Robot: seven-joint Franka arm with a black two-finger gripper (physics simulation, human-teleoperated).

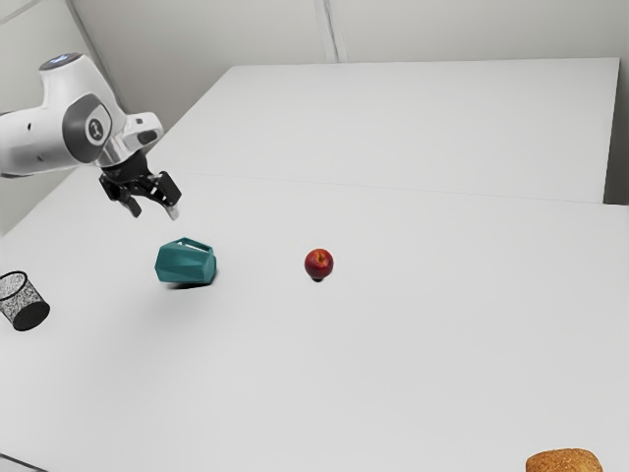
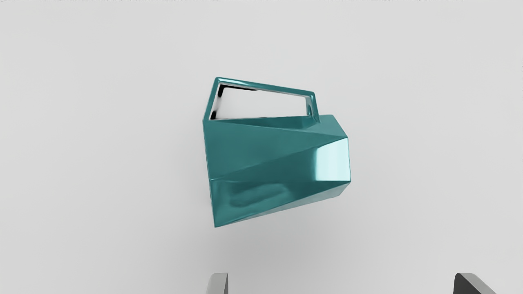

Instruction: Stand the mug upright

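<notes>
Both fingers of my black gripper (image 1: 154,208), cropped in wrist view, gape wide and empty, while the exterior view adds a round red fruit (image 1: 318,263) at three o'clock from the toppled, faceted teal mug (image 1: 185,264).

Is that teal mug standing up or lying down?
Lying on its side: seen from above, the teal mug shows its faceted side wall and full handle loop.

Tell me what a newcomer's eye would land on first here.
Most likely the teal mug, lying on its side on the white table, with the black gripper open above it. The round red fruit would probably come next, toward the exterior view's right from the mug. After that, perhaps the dark mesh container at the exterior view's left edge.
</notes>
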